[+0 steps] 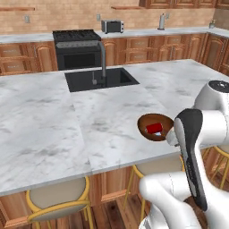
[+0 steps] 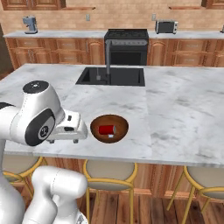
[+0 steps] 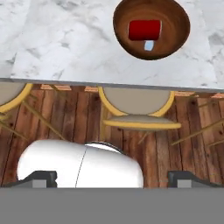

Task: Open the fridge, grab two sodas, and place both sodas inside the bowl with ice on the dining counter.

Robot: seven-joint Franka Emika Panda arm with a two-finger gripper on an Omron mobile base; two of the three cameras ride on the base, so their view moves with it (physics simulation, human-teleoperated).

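Note:
The reddish-brown wooden bowl [image 1: 146, 130] [image 2: 119, 123] [image 3: 175, 33] stands near the front edge of the marble dining counter [image 1: 53, 129] [image 2: 183, 113] [image 3: 65, 39]. A red soda [image 1: 154, 128] [image 2: 105, 130] [image 3: 144, 29] lies on its side inside it, next to a small pale ice cube [image 3: 149, 45] [image 2: 110, 136]. My gripper [image 2: 65, 139] [image 3: 113, 178] hangs just left of the bowl over the counter's edge, pointing down at the floor. It is open, the fingertips [image 3: 41, 177] wide apart with nothing between them. The fridge is out of view.
A black sink [image 1: 100, 79] [image 2: 111, 76] with a tall tap [image 1: 103, 58] sits mid-counter. Yellow-legged stools [image 1: 58, 201] [image 2: 109, 173] [image 3: 135, 107] stand under the front edge. A black oven range [image 1: 77, 48], a toaster [image 1: 112, 26] and wooden cabinets line the back wall.

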